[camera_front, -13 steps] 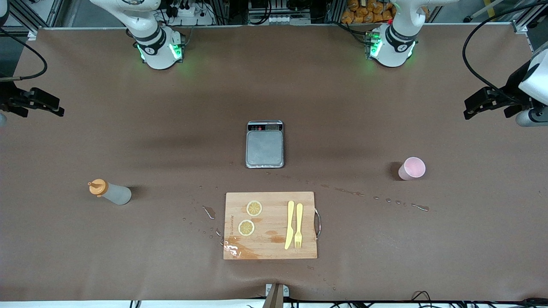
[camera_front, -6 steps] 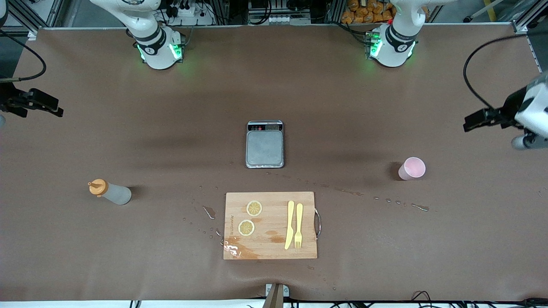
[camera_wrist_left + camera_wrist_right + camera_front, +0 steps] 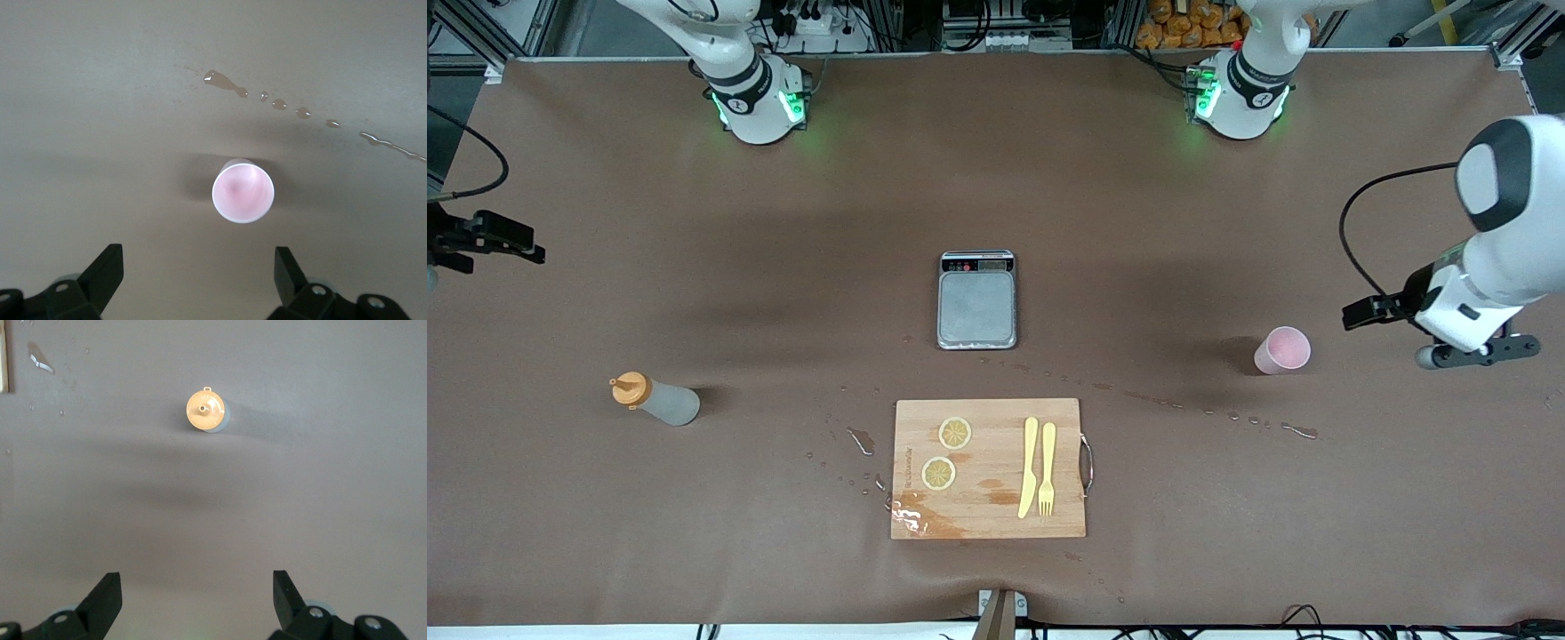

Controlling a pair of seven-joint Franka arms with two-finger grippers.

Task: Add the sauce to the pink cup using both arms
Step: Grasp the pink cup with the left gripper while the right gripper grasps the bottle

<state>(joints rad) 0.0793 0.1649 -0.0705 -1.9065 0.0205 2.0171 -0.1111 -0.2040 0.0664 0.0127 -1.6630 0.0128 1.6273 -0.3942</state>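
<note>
You see the left gripper (image 3: 197,277) jaws wide above table near upright pink cup (image 3: 1282,349), right gripper (image 3: 193,600) wide too, sauce (image 3: 655,399) standing untouched.

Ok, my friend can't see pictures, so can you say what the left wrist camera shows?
The pink cup stands upright and empty on the brown table, seen from straight above. The left hand hangs open above it, its two black fingers at the picture's edge. A trail of small wet drops lies on the table near the cup.
</note>
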